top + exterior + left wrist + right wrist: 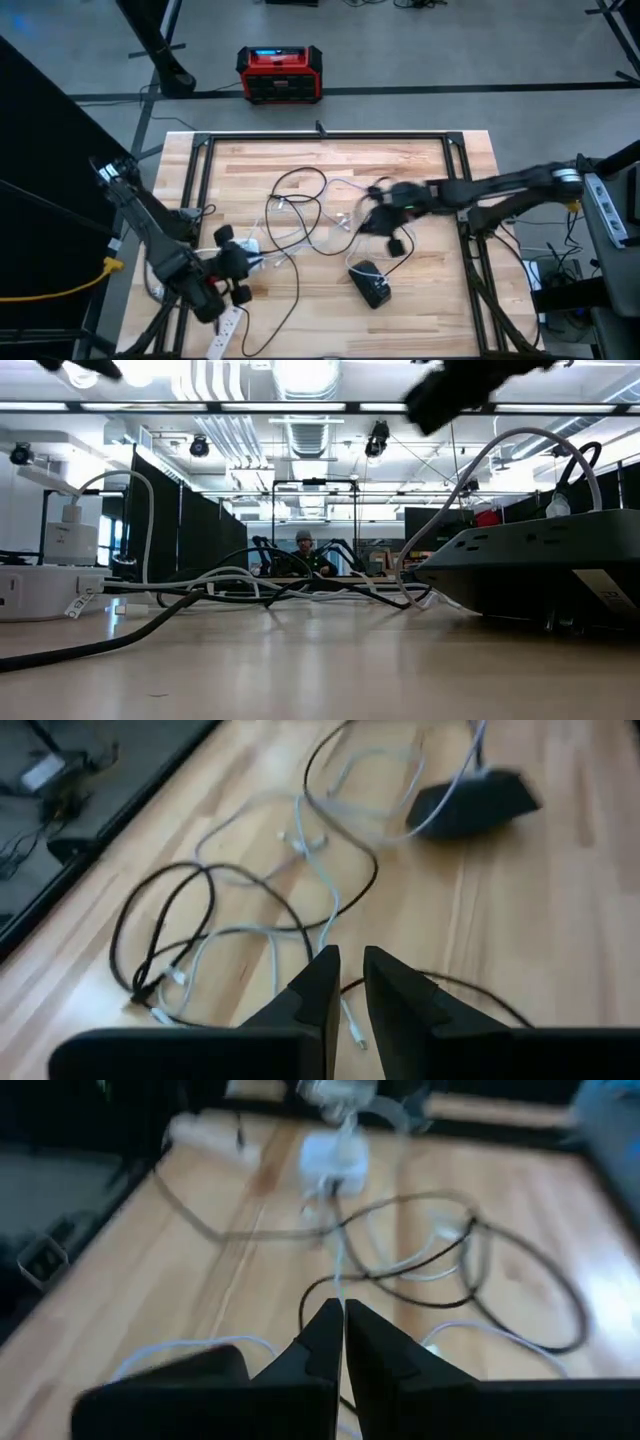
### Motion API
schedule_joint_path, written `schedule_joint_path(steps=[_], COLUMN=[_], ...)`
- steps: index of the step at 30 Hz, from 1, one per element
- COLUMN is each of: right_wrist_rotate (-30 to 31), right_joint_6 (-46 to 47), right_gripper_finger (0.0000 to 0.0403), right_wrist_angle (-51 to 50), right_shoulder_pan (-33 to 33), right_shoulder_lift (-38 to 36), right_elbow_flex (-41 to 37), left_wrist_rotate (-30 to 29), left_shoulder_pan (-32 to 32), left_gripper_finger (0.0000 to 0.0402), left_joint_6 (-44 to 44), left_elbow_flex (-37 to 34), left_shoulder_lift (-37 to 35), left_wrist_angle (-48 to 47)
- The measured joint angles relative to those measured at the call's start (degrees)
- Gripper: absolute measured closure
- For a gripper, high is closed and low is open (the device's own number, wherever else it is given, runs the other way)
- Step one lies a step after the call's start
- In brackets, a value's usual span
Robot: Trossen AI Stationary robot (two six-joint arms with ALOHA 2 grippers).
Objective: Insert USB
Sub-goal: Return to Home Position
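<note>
Snagging is your main worry for the retreat to rest. Your right end effector [340, 1308] hangs over the middle of the worktop [430, 160], fingers pressed together on nothing, right above the tangle of cables [300, 215]. Raise it before you swing it toward the right edge of the frame. A low, sideways retreat could hook a loop and drag a plug out of the black power strip [370, 285], which lies lower centre in the high view.

Your left end effector [350, 955] sits at the lower left, all but pressed together with only a slit showing, pinching nothing. It is just beside the white charger block [250, 245] and near the white power strip [228, 325] at the bottom edge. A thin white lead runs under its fingers, so a backward sweep could catch that lead, tug the block, or push the strip off the worktop's edge. Whether every plug is fully seated cannot be told from these views.
</note>
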Motion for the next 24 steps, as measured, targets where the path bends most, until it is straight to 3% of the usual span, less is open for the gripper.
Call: schedule_joint_path(steps=[5,9,12,16,19,24], right_wrist_rotate=[4.2,5.4,6.9,9.6,11.9,11.3], right_joint_6=[6.9,11.2,14.0,15.9,17.7,19.5], right_gripper_finger=[0.0403,0.0403,0.0403,0.0403,0.0403,0.0403], right_wrist_angle=[0.2,0.2,-0.2,-3.3,-3.4,-1.8], right_shoulder_pan=[0.0,0.0,0.0,0.0,0.0,0.0], right_shoulder_lift=[-22.5,-38.8,-49.5,-61.2,-64.3,-60.5], right_elbow_flex=[-10.8,-17.8,-22.4,-27.1,-30.0,-31.7], left_wrist_rotate=[-6.2,-11.8,-11.9,-11.8,-11.7,-10.1], left_shoulder_pan=[-4.0,-5.5,-5.5,-5.5,-5.4,-5.2], left_gripper_finger=[0.0363,0.0363,0.0363,0.0363,0.0363,0.0363], left_joint_6=[-2.7,-4.3,-3.4,4.7,13.0,23.8], left_elbow_flex=[-4.7,-13.3,-22.2,-35.1,-43.8,-55.6], left_shoulder_lift=[-6.2,-12.5,-18.1,-25.4,-29.6,-34.3], left_wrist_angle=[1.3,8.2,18.7,39.5,55.8,78.0])
